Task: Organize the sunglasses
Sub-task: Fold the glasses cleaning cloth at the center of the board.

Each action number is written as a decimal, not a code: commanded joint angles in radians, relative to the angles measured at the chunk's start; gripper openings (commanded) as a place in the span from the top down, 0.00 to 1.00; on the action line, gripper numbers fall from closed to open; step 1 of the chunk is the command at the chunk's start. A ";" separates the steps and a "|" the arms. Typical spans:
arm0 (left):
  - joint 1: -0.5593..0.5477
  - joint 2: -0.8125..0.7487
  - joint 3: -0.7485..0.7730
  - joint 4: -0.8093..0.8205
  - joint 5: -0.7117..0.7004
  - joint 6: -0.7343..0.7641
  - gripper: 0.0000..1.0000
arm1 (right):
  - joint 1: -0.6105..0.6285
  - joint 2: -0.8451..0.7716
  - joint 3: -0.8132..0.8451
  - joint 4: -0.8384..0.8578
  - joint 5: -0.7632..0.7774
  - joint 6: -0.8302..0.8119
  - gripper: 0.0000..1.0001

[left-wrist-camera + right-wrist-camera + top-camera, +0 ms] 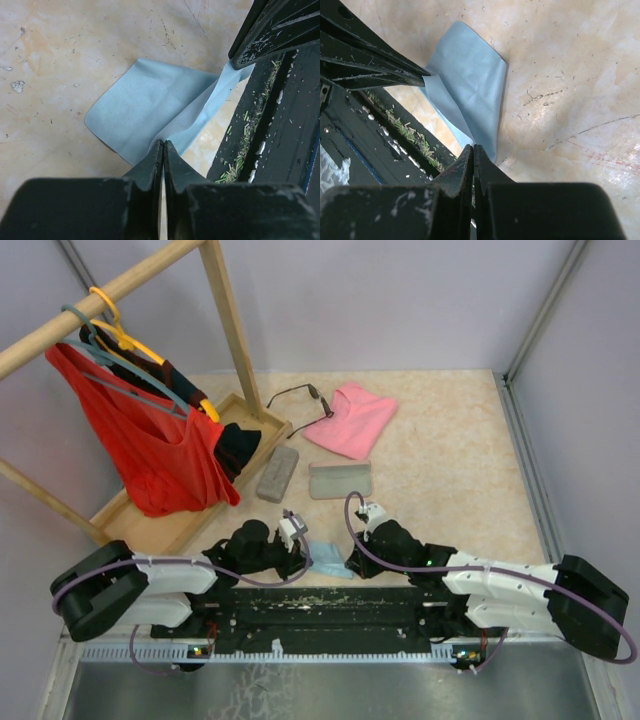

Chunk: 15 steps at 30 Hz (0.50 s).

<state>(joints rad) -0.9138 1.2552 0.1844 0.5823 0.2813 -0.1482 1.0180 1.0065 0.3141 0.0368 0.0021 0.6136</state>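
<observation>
Pinching opposite sides of a thin, soft light-blue cloth [145, 100], both grippers sit low over the beige, scuffed tabletop [450, 460]. The left gripper [163, 148] has its black fingers pressed together on one edge of the cloth, and the fabric runs up into the seam between them. The right gripper [473, 150] is likewise clamped tight on the cloth's other side. Each wrist view shows the other arm's fingers holding a corner up off the surface. The cloth is therefore creased and partly raised between them, with the rest lying flat. Just on the near side of the cloth runs the black base plate [330, 605] that carries the arms, littered with green and white specks.

The sunglasses [298, 398], one thin, dark wire-framed pair with slim arms, lie on the tabletop well beyond the cloth, apart from both arms. Just beside them, also far beyond the cloth, is a crumpled pink fabric piece [352, 418]. Between that and the cloth lies a flat grey-green rectangular pouch [340, 480], with an oblong grey case [278, 473] beyond the cloth and slightly left. Far to the cloth's left stands a wooden clothes rack [225, 310] with a red garment [160, 450] hanging on it.
</observation>
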 commanded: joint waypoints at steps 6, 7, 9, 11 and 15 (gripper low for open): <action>0.000 -0.070 0.013 -0.023 0.007 0.027 0.99 | -0.006 -0.016 0.051 0.036 0.010 -0.002 1.00; 0.000 -0.086 0.013 -0.031 0.002 0.024 1.00 | -0.005 -0.023 0.054 0.033 0.015 -0.003 1.00; 0.001 -0.121 0.017 -0.054 -0.007 0.025 1.00 | -0.006 -0.042 0.063 0.027 0.024 -0.005 1.00; 0.001 -0.159 0.027 -0.091 -0.023 0.021 1.00 | -0.006 -0.062 0.073 0.016 0.035 -0.006 1.00; -0.004 -0.225 0.044 -0.151 -0.043 0.004 1.00 | -0.006 -0.110 0.103 -0.022 0.059 -0.008 1.00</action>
<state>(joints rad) -0.9138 1.0836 0.1871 0.4950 0.2615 -0.1360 1.0180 0.9565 0.3382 0.0120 0.0223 0.6132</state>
